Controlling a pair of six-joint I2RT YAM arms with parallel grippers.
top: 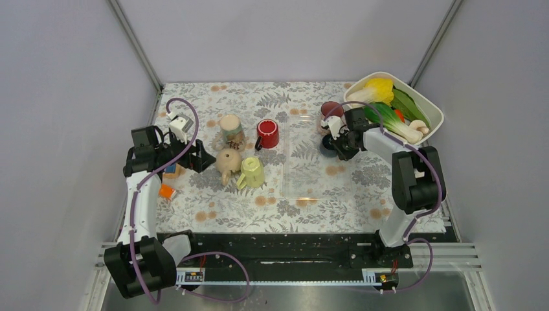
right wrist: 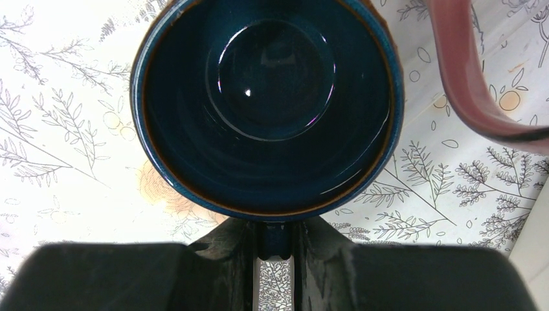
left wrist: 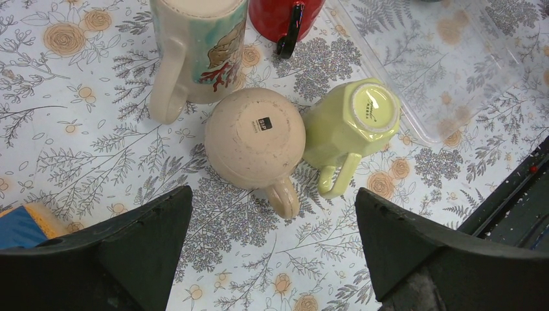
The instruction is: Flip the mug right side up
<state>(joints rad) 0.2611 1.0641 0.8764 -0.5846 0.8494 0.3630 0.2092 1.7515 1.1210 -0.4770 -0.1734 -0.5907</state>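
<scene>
My right gripper [right wrist: 275, 245] is shut on the handle of a dark blue mug [right wrist: 267, 103], whose open mouth faces the wrist camera. In the top view this mug [top: 328, 148] is at the right of the mat, by my right gripper [top: 336, 138]. My left gripper [left wrist: 272, 249] is open and empty, over the mat just short of a beige mug [left wrist: 254, 137] and a lime green mug [left wrist: 353, 123], both bottom up. In the top view my left gripper [top: 201, 157] is left of the beige mug [top: 228, 160].
A tall cream mug [left wrist: 197, 45] and a red mug [left wrist: 285, 16] stand behind the upturned ones. A clear tray [left wrist: 440, 58] lies mid-mat. A maroon mug [top: 331, 109] is beside the blue one. A white bowl [top: 435, 111] of vegetables sits back right. Coloured blocks [top: 167, 190] lie at left.
</scene>
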